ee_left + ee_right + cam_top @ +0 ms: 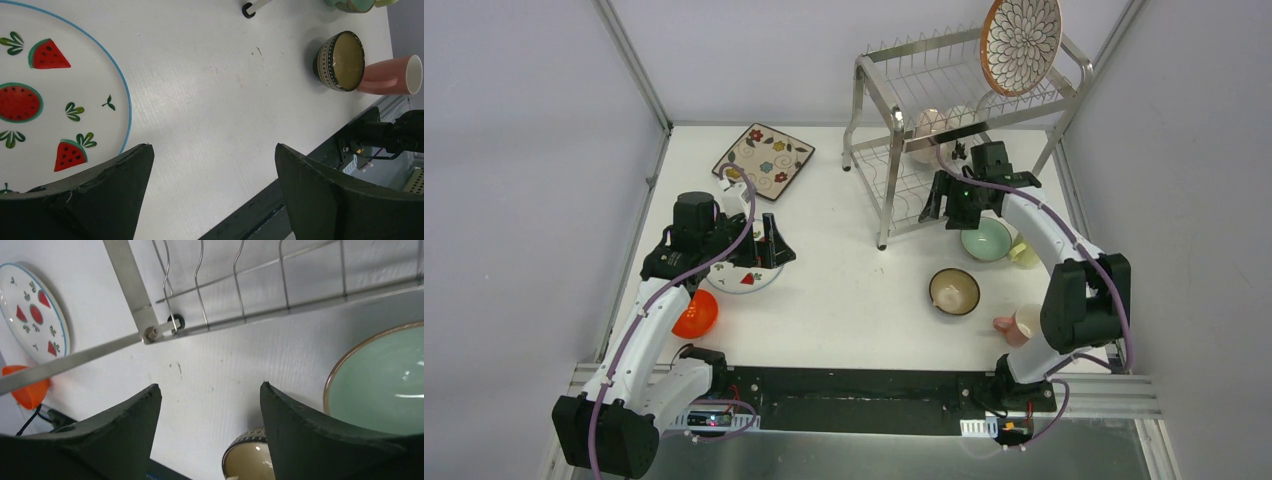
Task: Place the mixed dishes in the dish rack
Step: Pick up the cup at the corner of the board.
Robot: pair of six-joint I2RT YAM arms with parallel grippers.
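Observation:
The dish rack [871, 98] stands at the back right with a round petal-pattern plate [1021, 42] upright on its top tier. My right gripper [939, 207] hangs open and empty by the rack's front leg [130, 285], beside the mint bowl [385, 380] and above the brown bowl [247, 462]. My left gripper [212, 146] is open and empty, one finger over the edge of the white watermelon plate [50, 100]. The square floral plate [764, 160] lies at the back left and the orange bowl [696, 315] near the left arm.
A pink cup [1019, 323] stands upright at the front right, near the brown bowl [342, 60]. A pale cup [1025, 252] sits right of the mint bowl. Pale dishes [929, 128] rest under the rack's top tier. The table's black front rail [854, 395] runs below.

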